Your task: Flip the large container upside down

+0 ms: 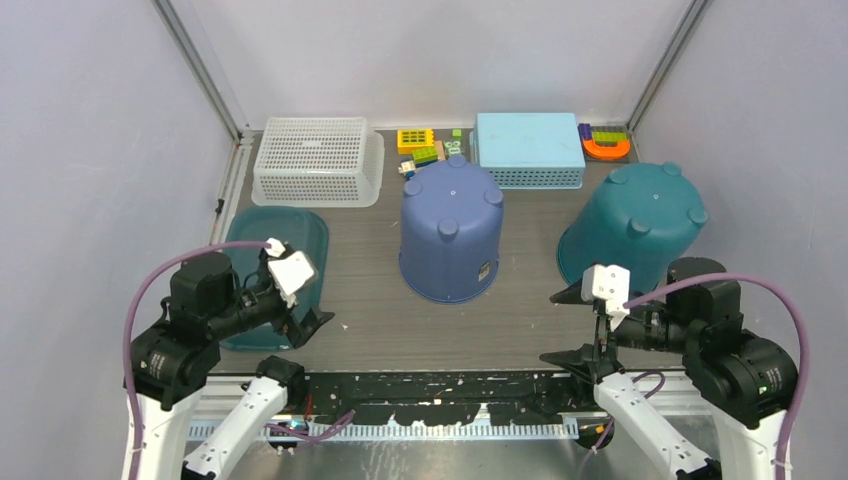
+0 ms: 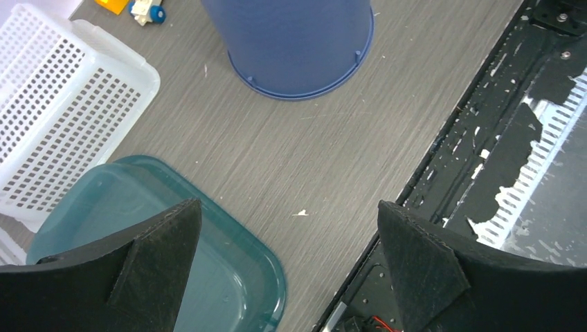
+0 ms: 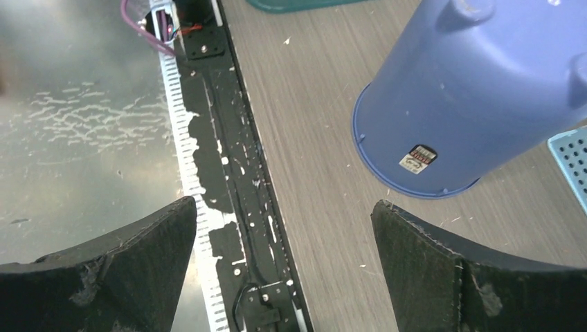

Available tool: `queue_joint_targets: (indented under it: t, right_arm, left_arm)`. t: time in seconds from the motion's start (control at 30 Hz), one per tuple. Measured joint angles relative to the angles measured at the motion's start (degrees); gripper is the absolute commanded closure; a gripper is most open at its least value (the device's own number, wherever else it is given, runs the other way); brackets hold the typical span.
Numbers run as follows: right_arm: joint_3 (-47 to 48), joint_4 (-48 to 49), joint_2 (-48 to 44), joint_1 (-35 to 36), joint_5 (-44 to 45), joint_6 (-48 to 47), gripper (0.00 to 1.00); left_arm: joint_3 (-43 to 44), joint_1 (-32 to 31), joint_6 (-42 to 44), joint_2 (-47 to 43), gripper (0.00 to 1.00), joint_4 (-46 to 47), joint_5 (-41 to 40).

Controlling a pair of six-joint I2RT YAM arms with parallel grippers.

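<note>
Bucket: the large dark-teal bucket (image 1: 635, 225), round, tapered, stubby feet on its base
Pose: upside down, base up, mouth down
Place: on my right-hand side, mid-depth

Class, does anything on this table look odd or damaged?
The black strip along the near edge is badly flaked. The teal tub at left seems the only container open side up.
</note>
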Motion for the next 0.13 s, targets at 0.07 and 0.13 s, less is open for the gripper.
queue_joint_targets:
  t: [0.07, 0.13]
  right_arm:
    - [-0.7, -1.57, -0.11, -0.15, -0.52, -1.66, 0.0]
    - [-1.11, -2.73, -0.09, -0.28, -0.98, -2.93, 0.0]
  left_arm:
    - [-0.2, 0.15, 0.39, -0.13, 0.0, -0.33, 1.07]
    - [-0.39, 0.2, 0.55, -0.13, 0.0, -0.59, 1.81]
